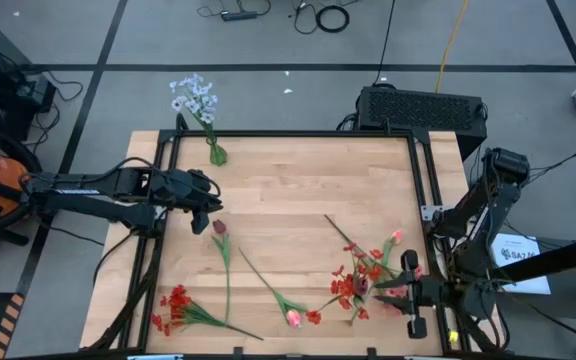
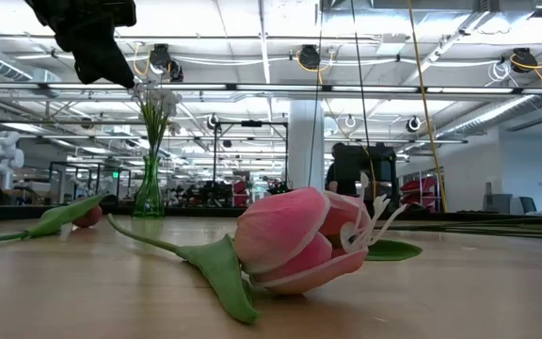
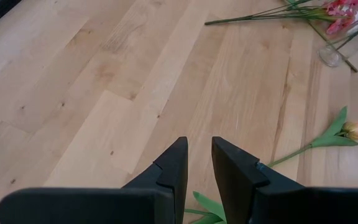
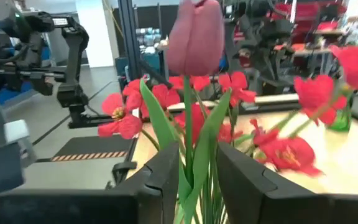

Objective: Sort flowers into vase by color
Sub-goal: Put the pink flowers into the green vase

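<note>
Two arms out: right gripper (image 1: 405, 292) at the near right of the table (image 1: 298, 190), fingers part open around the stems of a red bunch (image 1: 353, 285) with a dark tulip (image 4: 196, 34). Left gripper (image 1: 204, 203) hovers, fingers slightly apart, holding nothing, above the dark red tulip (image 1: 219, 228). Judgement: the stems already stand upright in a vase

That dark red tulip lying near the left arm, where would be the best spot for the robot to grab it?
Probably mid-stem. The dark red tulip lies flat on the table, bud toward the left gripper, its thin stem running straight away toward the near edge. Coming straight down from above, fingers either side of the stem below the bud, looks easiest and avoids crushing the bud.
</note>
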`<state>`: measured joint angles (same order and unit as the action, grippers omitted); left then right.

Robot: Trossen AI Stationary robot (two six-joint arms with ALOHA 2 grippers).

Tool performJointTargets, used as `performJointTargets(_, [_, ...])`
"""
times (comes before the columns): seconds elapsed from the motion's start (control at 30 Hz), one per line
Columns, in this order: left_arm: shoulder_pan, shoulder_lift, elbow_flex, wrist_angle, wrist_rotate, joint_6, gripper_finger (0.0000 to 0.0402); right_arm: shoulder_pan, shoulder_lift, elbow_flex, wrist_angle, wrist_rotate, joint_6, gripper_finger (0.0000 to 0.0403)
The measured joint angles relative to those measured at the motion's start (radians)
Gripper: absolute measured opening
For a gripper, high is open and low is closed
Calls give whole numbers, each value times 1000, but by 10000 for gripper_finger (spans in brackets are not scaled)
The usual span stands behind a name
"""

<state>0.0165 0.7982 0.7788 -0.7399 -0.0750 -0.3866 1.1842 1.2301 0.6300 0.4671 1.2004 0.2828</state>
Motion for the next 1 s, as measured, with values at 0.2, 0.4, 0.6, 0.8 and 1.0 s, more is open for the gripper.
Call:
performJointTargets(0.2, [0, 0, 0, 0, 0, 0, 79, 29, -121, 0, -302, -138, 268, 94])
performJointTargets(0.4, [0, 0, 0, 0, 0, 1, 79, -21, -173, 0, -761, -582, 762, 53])
performJointTargets(0.6, [0, 0, 0, 0, 0, 1, 79, -103, -173, 0, -1096, -982, 1249, 5])
performJointTargets(0.8, [0, 0, 0, 5, -14, 1, 79, -174, -174, 0, -1381, -956, 1599, 1])
performJointTargets(1.0, [0, 5, 0, 80, -34, 9, 79, -237, -218, 0, -1436, -616, 1569, 1])
